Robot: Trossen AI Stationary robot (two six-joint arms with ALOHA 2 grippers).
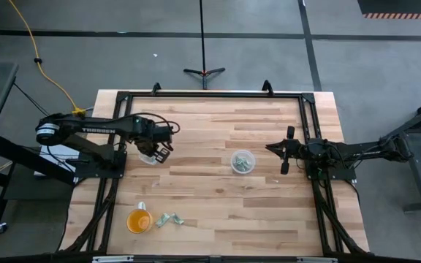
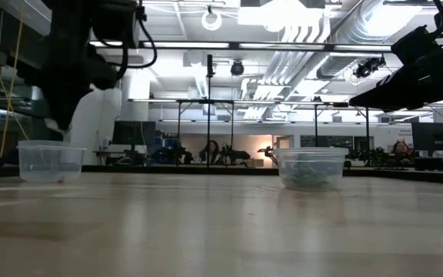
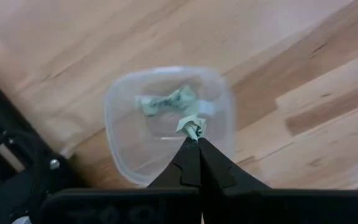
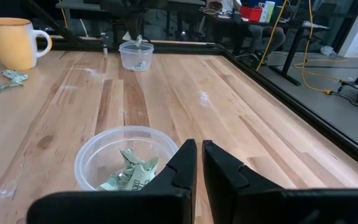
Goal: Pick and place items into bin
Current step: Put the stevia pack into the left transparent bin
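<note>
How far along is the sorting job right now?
Partly done. One scrap already lies in the left bin, and several sit in the middle bin. In hand: the left gripper is shut on a scrap above the left bin, not yet dropped. Left: loose scraps by the orange cup. The right gripper waits by the middle bin.

Crumpled green-and-silver scraps, split between two clear bins and the tabletop [image 1: 210, 186].

One scrap [image 3: 191, 126] is pinched at the tips of the left gripper [image 3: 198, 138] above the left bin [image 3: 120, 112], where another scrap [image 3: 165, 101] already lies. The middle bin [image 4: 89, 163] holds a small heap of scraps [image 4: 129, 173]. Two loose scraps [image 1: 170, 219] lie on the wood just beside the orange cup [image 1: 138, 220].
</note>
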